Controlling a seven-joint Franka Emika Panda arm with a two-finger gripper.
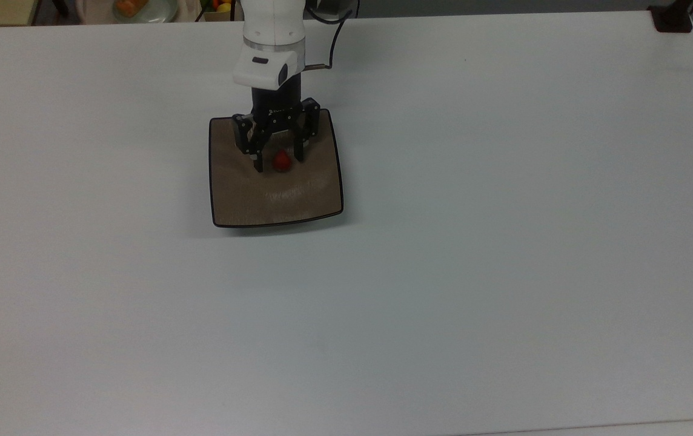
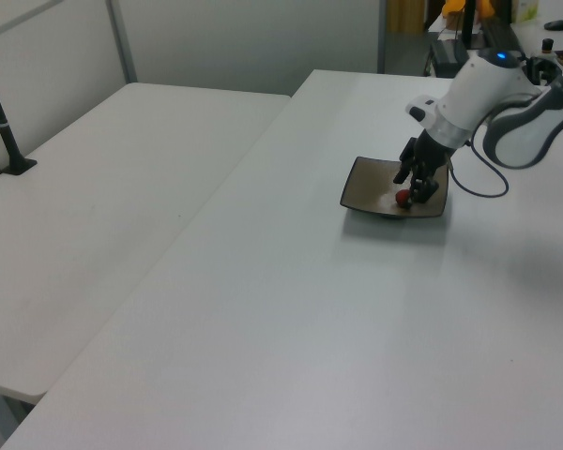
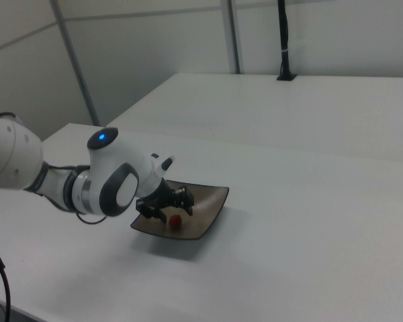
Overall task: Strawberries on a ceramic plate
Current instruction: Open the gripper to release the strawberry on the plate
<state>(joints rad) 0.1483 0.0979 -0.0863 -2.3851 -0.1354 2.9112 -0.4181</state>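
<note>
Our gripper stands with jaws spread apart, straddling the strawberry, which lies free on the ceramic plate near its middle. We judge a straight lift best, brushing neither fruit nor rim.

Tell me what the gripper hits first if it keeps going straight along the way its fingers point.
Most likely the strawberry, which lies between the open fingers of the gripper in the top view. Just beneath it is the ceramic plate. Depth is hard to judge, so the fingertips might reach the plate's surface beside the berry instead.
</note>
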